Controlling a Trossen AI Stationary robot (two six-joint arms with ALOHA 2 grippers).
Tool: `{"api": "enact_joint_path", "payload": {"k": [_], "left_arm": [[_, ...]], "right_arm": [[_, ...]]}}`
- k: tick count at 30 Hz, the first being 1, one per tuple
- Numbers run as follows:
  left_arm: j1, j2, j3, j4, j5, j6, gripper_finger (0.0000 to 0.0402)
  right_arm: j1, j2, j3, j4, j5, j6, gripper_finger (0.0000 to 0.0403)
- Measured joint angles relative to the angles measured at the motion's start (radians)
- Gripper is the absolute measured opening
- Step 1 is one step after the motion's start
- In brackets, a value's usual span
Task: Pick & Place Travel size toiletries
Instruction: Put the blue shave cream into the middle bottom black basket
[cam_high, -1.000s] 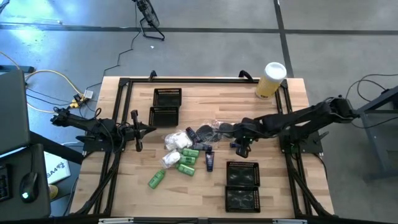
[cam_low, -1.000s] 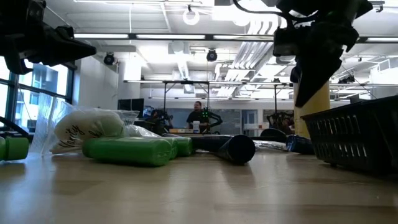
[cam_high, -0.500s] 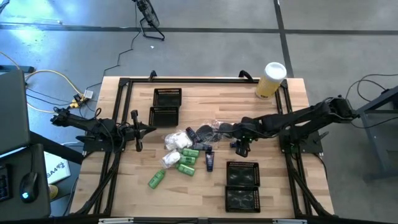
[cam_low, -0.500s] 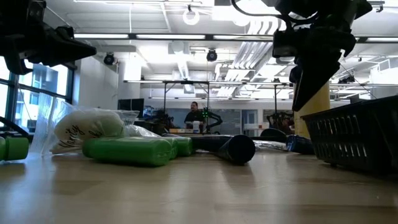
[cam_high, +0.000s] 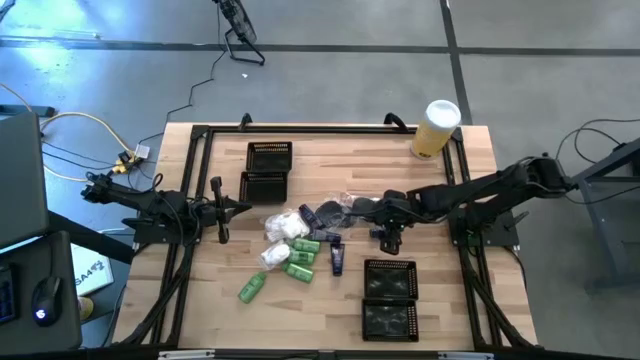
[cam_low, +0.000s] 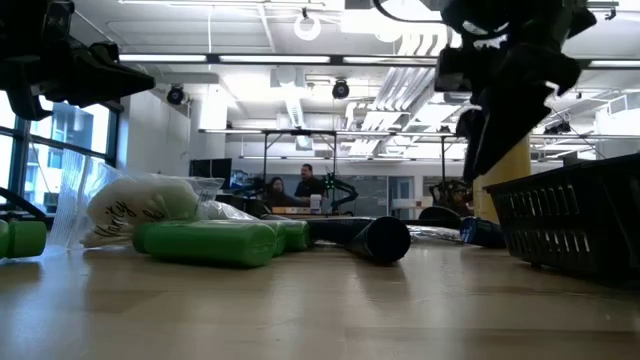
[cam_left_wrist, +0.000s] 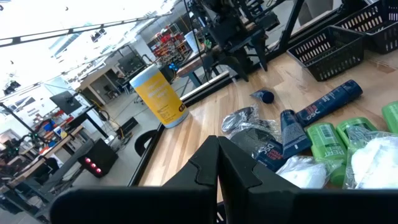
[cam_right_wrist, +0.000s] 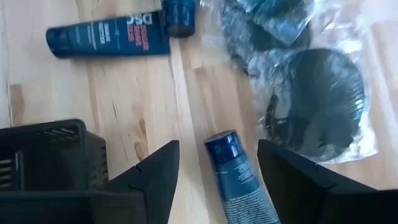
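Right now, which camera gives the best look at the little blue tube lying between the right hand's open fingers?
The right wrist view: the blue tube lies large between that hand. The high view shows a speck under the hand; the left wrist view, a distant stub.

A robotics lab or open workshop hall. A wooden tabletop (cam_high: 330, 310) in a black metal frame (cam_high: 195, 135) stands on a grey concrete floor (cam_high: 330, 90), cables (cam_high: 85, 125) trailing beside it. Beyond it: exposed ceiling pipes (cam_low: 400, 70), strip lights (cam_low: 190, 58), further benches, and people (cam_low: 305, 186) seated at a distant desk.
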Motion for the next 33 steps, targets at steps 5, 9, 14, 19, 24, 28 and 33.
{"api": "enact_joint_path", "payload": {"k": [5,9,14,19,24,28,33], "left_arm": [[0.000,0.000,0.000,-0.001,0.000,0.000,0.0000],[0.000,0.000,0.000,-0.001,0.000,0.000,0.0000],[0.000,0.000,0.000,-0.002,0.000,0.000,0.0000],[0.000,0.000,-0.001,-0.002,0.000,0.000,0.0000],[0.000,0.000,-0.001,-0.002,0.000,0.000,0.0000],[0.000,0.000,-0.001,-0.003,0.000,0.000,0.0000],[0.000,0.000,-0.001,-0.003,0.000,0.000,0.0000]], "right_arm": [[0.000,0.005,-0.064,0.082,0.002,-0.004,0.0206],[0.000,0.005,-0.091,0.137,0.026,-0.006,0.0206],[-0.007,0.005,-0.128,0.192,0.019,-0.028,0.0206],[-0.008,0.005,-0.191,0.292,0.004,-0.028,0.0206],[-0.006,0.005,-0.243,0.351,0.024,-0.030,0.0206],[-0.015,0.005,-0.261,0.379,0.026,-0.034,0.0206],[-0.016,0.005,-0.269,0.411,0.023,-0.057,0.0206]]}}
